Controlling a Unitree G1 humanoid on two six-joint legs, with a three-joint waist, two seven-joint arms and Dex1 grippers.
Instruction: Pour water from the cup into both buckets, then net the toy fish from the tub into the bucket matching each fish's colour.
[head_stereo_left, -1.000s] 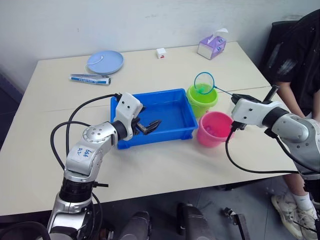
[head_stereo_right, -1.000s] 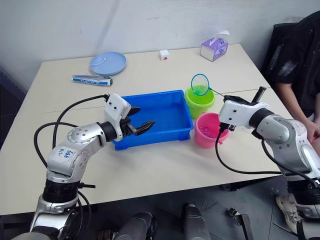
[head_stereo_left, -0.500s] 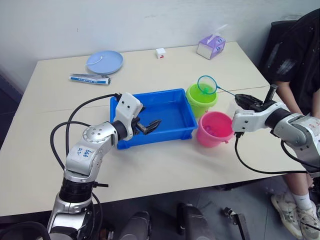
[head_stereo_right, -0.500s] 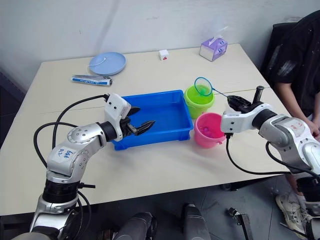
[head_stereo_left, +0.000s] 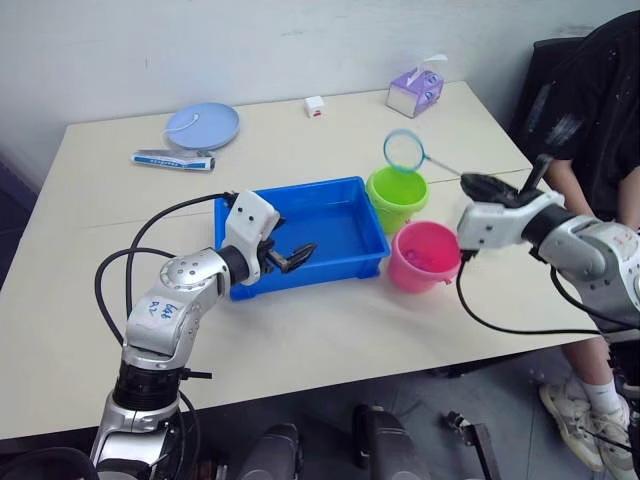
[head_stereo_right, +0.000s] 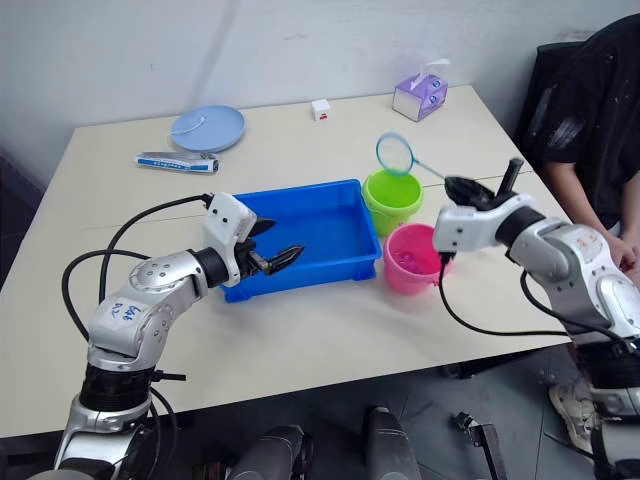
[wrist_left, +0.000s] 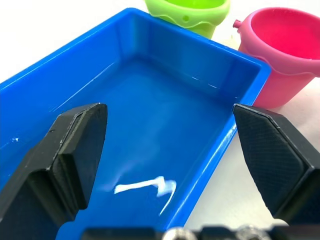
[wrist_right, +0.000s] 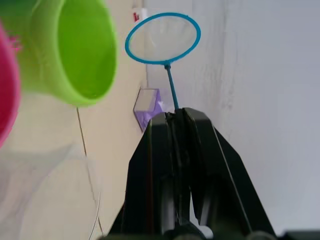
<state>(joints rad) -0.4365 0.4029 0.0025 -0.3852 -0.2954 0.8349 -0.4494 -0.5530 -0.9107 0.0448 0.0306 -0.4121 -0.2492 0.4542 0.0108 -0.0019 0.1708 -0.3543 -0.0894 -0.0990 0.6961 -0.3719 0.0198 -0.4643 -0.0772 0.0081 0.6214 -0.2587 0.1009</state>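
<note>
Gripping net (head_stereo_left: 404, 150) stick, right claw (wrist_right: 176, 125) clamped; left claw (wrist_left: 170, 145) apart over tub (head_stereo_left: 372, 232).

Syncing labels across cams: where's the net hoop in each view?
Left eye view: net raised above the green bucket, on the far side, stick running to the right pincer.
Right eye view: same spot, hoop above the green bucket.
Right wrist view: hoop beyond the pincer's shut fingers, beside the green bucket.
Left wrist view: green bucket there past the tub.
Shared landmark: green bucket.
</note>
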